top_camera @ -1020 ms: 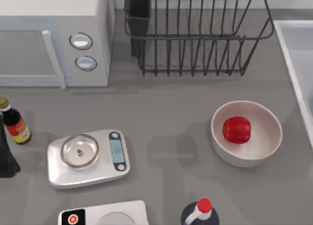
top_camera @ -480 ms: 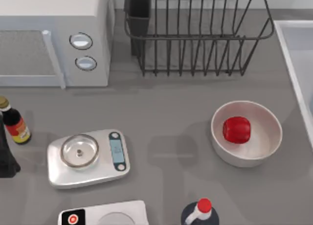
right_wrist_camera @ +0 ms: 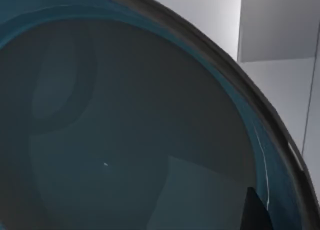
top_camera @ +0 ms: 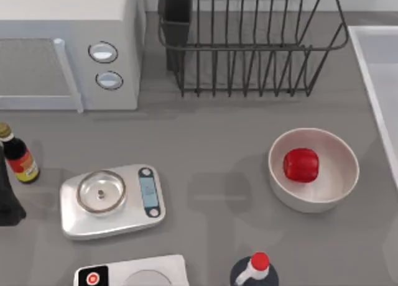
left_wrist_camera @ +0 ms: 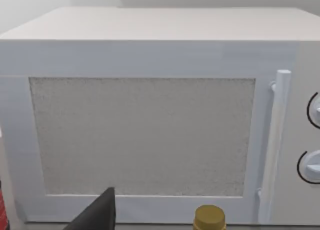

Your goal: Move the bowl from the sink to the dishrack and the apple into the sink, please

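Top view: the small glossy red apple (top_camera: 301,165) sits inside the larger plain white bowl (top_camera: 313,169) at the table's right, slightly left of that bowl's centre; its rounded form shows no clear long axis or pointing direction. The dark wire dishrack (top_camera: 249,43) with a black rectangular utensil cup (top_camera: 177,18) stands at the far edge, beside a white microwave oven (top_camera: 68,46). The pale sink (top_camera: 376,81) shows its raised rim along the right edge. Right wrist view: the round teal-blue bowl (right_wrist_camera: 125,125) is seen very close, its concave interior facing the camera. Whether either claw is open or closed cannot be told. Against the earlier frames, a faint bluish sliver at the right edge, within the sink, is gone; all else matches.
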{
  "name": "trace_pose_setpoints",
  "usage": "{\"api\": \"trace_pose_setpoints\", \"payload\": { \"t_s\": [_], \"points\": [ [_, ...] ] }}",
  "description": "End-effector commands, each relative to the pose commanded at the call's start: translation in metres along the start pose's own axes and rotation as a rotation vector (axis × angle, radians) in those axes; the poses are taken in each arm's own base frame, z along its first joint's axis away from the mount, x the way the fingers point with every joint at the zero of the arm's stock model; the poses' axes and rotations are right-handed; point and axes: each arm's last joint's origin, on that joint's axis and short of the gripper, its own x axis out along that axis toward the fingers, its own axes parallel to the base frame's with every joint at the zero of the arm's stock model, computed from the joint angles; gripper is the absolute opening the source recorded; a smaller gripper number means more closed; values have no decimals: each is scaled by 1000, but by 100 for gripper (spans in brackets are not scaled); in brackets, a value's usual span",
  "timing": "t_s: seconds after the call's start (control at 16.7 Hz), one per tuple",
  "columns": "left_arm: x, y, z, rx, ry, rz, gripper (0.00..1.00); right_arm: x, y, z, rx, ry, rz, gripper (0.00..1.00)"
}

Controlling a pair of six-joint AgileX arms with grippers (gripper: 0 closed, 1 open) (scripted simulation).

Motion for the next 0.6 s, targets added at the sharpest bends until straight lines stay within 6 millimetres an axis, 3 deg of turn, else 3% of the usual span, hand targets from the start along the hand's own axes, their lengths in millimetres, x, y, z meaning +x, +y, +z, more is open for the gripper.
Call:
{"api": "trace_pose_setpoints", "payload": {
  "t_s": [0.12, 0.3, 0.48, 0.6],
  "points": [
    [0, 0, 0, 0, 0, 0, 100, -46, -12, -22, -2, 0, 0, 0],
    [0, 0, 0, 0, 0, 0, 100, -127, -22, -73, -4, -6, -6, 0],
    [0, 0, 0, 0, 0, 0, 100, -199, -14, -138, -4, -14, -14, 0],
    [0, 0, 0, 0, 0, 0, 100, -233, -3, -180, -4, -16, -16, 0]
  ]
}}
